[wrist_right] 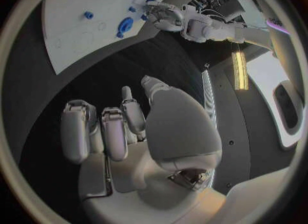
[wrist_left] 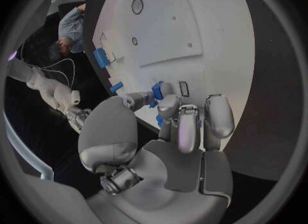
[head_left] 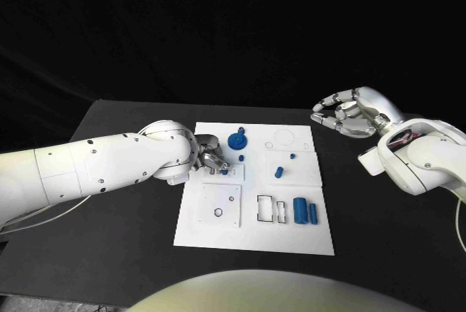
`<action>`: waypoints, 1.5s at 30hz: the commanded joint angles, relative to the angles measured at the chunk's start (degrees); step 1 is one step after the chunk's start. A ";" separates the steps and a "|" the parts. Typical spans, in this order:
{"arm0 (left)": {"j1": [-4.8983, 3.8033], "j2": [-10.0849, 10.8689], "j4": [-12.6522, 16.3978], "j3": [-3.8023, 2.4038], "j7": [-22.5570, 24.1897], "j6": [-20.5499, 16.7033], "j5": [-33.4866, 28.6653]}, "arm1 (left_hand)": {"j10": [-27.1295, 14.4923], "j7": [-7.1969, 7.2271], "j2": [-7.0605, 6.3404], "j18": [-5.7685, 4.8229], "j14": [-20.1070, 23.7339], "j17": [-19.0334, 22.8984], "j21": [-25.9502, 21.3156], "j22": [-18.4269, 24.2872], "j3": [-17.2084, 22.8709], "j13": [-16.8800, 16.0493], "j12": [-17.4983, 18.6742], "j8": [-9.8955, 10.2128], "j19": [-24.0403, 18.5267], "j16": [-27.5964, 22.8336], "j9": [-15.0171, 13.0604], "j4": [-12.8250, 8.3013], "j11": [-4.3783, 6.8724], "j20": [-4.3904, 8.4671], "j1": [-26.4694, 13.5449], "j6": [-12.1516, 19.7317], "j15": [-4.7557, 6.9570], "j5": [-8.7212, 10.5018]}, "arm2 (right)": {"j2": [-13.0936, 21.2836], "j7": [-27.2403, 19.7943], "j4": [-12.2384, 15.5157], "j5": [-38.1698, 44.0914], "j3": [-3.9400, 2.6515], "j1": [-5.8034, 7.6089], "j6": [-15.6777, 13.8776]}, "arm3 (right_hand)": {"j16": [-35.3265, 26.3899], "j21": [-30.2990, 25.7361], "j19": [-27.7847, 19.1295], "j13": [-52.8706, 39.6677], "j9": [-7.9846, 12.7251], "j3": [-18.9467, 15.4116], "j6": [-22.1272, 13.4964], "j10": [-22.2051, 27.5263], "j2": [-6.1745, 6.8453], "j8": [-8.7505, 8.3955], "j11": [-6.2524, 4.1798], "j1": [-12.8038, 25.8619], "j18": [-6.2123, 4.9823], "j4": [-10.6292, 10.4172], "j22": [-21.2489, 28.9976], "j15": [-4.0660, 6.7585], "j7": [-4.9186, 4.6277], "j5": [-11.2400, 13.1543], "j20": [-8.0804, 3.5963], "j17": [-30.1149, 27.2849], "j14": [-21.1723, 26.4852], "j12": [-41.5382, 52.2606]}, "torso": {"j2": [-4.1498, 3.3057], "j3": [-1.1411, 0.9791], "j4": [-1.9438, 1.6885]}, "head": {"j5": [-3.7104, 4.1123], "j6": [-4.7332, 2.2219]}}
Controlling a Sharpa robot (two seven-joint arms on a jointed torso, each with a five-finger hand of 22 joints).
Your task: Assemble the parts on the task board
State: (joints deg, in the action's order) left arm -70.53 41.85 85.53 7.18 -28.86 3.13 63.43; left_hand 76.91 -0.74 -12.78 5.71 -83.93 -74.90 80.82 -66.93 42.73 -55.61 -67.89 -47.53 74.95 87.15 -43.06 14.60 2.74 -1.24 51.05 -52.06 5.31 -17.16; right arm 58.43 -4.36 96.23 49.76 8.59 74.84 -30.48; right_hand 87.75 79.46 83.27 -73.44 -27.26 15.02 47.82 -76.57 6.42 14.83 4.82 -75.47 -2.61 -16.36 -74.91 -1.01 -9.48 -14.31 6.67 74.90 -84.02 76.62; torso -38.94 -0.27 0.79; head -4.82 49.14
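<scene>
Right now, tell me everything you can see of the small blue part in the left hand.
The small blue part is a short, plastic-looking piece, mostly hidden. The left hand pinches it between fingertips, just above the task board near the board's left edge, close to a small rectangular slot. Its full shape and whether it touches the board cannot be told.

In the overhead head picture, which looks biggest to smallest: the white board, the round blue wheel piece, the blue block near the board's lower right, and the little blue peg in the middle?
1. task board
2. blue block
3. blue wheel piece, close to the block, so unsure
4. blue peg
</scene>
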 commanded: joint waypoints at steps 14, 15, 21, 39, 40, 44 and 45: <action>0.63 0.33 0.93 -0.26 0.19 2.32 -0.93 | 0.54 -0.32 0.50 -0.98 -4.48 -8.46 -0.32 -0.14 -7.09 -0.60 -0.80 0.70 0.59 0.28 -0.38 2.13 0.04 0.05 -1.28 -0.65 0.45 0.30 | -0.07 -0.17 -0.11 0.26 0.01 -0.03 0.78 | -0.48 -0.40 -0.45 0.13 -0.14 -1.10 -0.54 0.50 -0.12 0.63 -0.09 2.59 -0.34 -0.34 -7.72 0.45 0.00 1.74 0.00 8.03 -4.27 -0.24 | -0.01 0.06 0.02 | -0.07 -0.10; 0.63 0.41 0.99 -0.40 0.18 2.26 -0.94 | 0.53 -0.31 0.51 -0.98 -4.48 -8.46 -0.31 -0.15 -7.13 -0.58 -0.79 0.70 0.60 0.28 -0.38 2.13 0.04 0.05 -1.29 -0.65 0.45 0.30 | -0.08 -0.18 -0.13 0.26 0.01 -0.04 0.78 | -0.48 -0.40 -0.45 0.14 -0.14 -1.12 -0.54 0.51 -0.13 0.64 -0.09 2.62 -0.34 -0.34 -7.72 0.45 0.00 1.75 0.00 8.02 -4.27 -0.26 | 0.00 0.06 0.02 | -0.08 -0.08; 0.63 1.14 1.55 -1.64 0.17 1.91 -0.95 | 0.41 -0.30 0.51 -0.97 -4.40 -8.10 -0.35 -0.08 -7.34 -0.30 -0.61 0.73 0.55 0.14 -0.40 2.07 0.04 0.06 -1.27 -0.62 0.46 0.28 | -0.13 -0.19 -0.24 0.24 0.01 -0.06 0.81 | -0.48 -0.47 -0.48 0.11 -0.14 -1.22 -0.56 0.48 -0.15 0.66 -0.09 2.80 -0.35 -0.36 -7.68 0.46 0.01 1.82 -0.01 8.05 -4.28 -0.24 | 0.04 0.00 -0.01 | -0.10 -0.15; -3.63 3.27 2.35 -4.88 -0.21 7.22 -2.03 | -2.09 -1.36 0.65 -0.30 -3.47 -4.58 -2.15 3.36 -10.29 3.04 1.83 2.96 -1.79 -1.41 0.14 1.96 -0.85 -0.30 2.24 2.03 -0.23 -0.11 | -0.43 -0.17 -0.81 0.38 0.06 -0.17 0.95 | -0.49 -0.47 -0.47 0.08 -0.15 -1.37 -0.60 0.45 -0.23 0.70 -0.10 3.09 -0.35 -0.37 -7.69 0.46 0.02 1.83 -0.02 8.02 -4.27 -0.22 | -0.03 0.05 0.06 | -0.20 -1.17; -4.05 3.26 2.00 -4.96 -0.25 7.76 -1.98 | -2.24 -1.52 0.68 -0.29 -3.43 -4.40 -2.23 3.44 -10.50 3.10 1.88 3.30 -1.85 -1.50 0.30 1.96 -0.98 -0.39 2.73 2.28 -0.35 -0.15 | -0.44 -0.16 -0.83 0.38 0.06 -0.17 0.96 | -0.49 -0.47 -0.47 0.08 -0.15 -1.37 -0.60 0.45 -0.23 0.70 -0.10 3.09 -0.35 -0.37 -7.69 0.46 0.02 1.83 -0.02 8.02 -4.27 -0.22 | -0.04 0.02 0.06 | -0.20 -1.19; -5.79 2.90 -0.61 -5.16 -0.27 9.26 -1.82 | -2.86 -2.23 0.76 -0.20 -3.36 -4.02 -2.61 3.93 -11.16 3.73 2.23 5.18 -2.17 -1.70 1.46 2.05 -1.56 -0.75 4.54 3.32 -0.84 -0.24 | -0.46 -0.12 -0.90 0.37 0.07 -0.18 0.99 | -0.48 -0.46 -0.46 0.05 -0.15 -1.40 -0.60 0.42 -0.25 0.71 -0.11 3.14 -0.35 -0.36 -7.70 0.47 0.02 1.82 -0.02 8.06 -4.29 -0.19 | -0.04 -0.01 -0.02 | -0.22 -1.30; -6.16 2.64 -1.53 -5.19 -0.26 9.49 -1.67 | -2.94 -2.50 0.71 -0.21 -3.37 -4.03 -2.62 3.87 -11.45 3.74 2.20 5.87 -2.13 -1.70 1.93 2.08 -1.80 -0.86 4.73 3.71 -1.03 -0.22 | -0.47 -0.10 -0.92 0.37 0.07 -0.18 0.99 | -0.48 -0.46 -0.46 0.05 -0.15 -1.40 -0.60 0.42 -0.25 0.71 -0.11 3.14 -0.35 -0.36 -7.70 0.47 0.02 1.82 -0.02 8.06 -4.29 -0.19 | -0.06 -0.01 -0.04 | -0.19 -1.34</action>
State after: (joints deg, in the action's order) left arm -76.44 44.79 84.69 2.01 -28.97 8.95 62.09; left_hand 74.11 -3.23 -12.07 5.72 -84.03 -74.95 78.50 -63.09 31.52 -51.92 -65.88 -41.94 73.08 85.82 -41.31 16.71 1.01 -1.84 55.39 -48.66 4.56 -17.16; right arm 58.02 -4.38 95.33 49.79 8.65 74.71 -30.33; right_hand 87.54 79.26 83.27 -73.36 -27.31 13.91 47.61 -76.41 6.18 15.27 4.66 -72.98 -2.61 -16.68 -74.92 -1.01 -9.27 -12.76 6.67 74.95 -84.02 76.62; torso -38.95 -0.26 0.84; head -5.03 47.91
